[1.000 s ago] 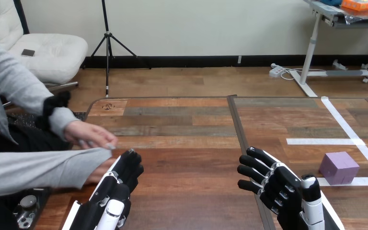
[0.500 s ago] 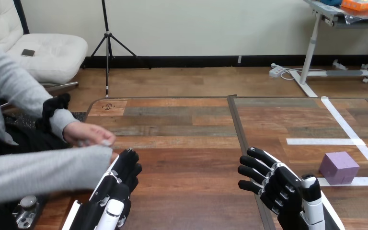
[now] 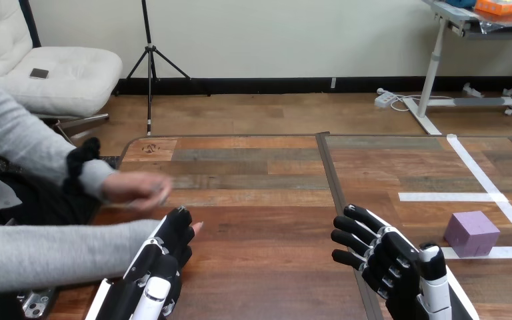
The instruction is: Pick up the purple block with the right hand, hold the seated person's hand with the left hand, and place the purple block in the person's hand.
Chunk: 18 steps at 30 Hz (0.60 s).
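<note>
Fingers [image 3: 179, 223] of the left hand [image 3: 160, 257] reach forward nearly straight, close against the person's nearer hand [image 3: 196, 228], whose fingertips peek out beside them; no grip around it shows. The person's farther hand [image 3: 135, 189] hovers just beyond, over the counter [image 3: 260, 200]. The right hand [image 3: 381, 255] is spread and relaxed, holding nothing. The purple block [image 3: 471, 233] sits on the counter to its right, apart from it, by white tape lines [image 3: 450, 197].

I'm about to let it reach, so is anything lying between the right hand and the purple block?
Nothing visible does. The right hand is beside the purple block but apart from it, and only bare table shows between them.
</note>
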Available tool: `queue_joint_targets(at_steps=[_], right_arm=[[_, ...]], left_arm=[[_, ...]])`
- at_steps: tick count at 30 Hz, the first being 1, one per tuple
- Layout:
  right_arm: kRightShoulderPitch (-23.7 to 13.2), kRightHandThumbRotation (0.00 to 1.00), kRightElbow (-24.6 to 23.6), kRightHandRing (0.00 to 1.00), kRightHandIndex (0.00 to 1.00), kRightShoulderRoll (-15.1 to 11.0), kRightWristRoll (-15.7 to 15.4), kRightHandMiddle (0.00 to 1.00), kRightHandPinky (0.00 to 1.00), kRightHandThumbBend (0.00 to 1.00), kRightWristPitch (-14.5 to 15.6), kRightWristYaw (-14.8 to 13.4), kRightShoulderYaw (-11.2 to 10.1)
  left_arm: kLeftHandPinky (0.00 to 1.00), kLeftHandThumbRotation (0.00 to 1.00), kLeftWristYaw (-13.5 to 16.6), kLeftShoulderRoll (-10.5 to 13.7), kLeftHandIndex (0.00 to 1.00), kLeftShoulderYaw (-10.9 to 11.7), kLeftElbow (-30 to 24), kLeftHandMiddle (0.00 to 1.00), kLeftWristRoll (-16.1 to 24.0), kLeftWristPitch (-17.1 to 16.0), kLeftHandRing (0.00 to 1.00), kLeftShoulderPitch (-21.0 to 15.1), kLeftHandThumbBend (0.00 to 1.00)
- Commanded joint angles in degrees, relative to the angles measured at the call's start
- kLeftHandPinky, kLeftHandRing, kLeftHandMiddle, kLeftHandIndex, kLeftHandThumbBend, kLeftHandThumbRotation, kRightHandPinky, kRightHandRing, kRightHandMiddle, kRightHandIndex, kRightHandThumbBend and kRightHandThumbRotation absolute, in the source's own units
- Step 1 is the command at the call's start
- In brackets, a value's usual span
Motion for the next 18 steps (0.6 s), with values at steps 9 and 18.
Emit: queue_joint_targets(at_steps=[9,18], right_arm=[[-4.0,1.0,-3.9,0.88,0.88,-1.8,1.0,0.88,0.86,0.87,3.2,0.0,-0.4],[-7.2,1.0,-2.2,0.88,0.89,-2.6,0.2,0.89,0.84,0.87,2.1,0.4,-0.7]], left_arm=[[1.0,0.75,-0.4,0.2,0.9,0.8,-2.8,0.94,0.6,-0.6,0.96,-1.8,0.53],[1.0,0.75,-1.4,2.2,0.87,2.7,-2.8,0.95,0.3,-0.3,0.99,-3.0,0.56]])
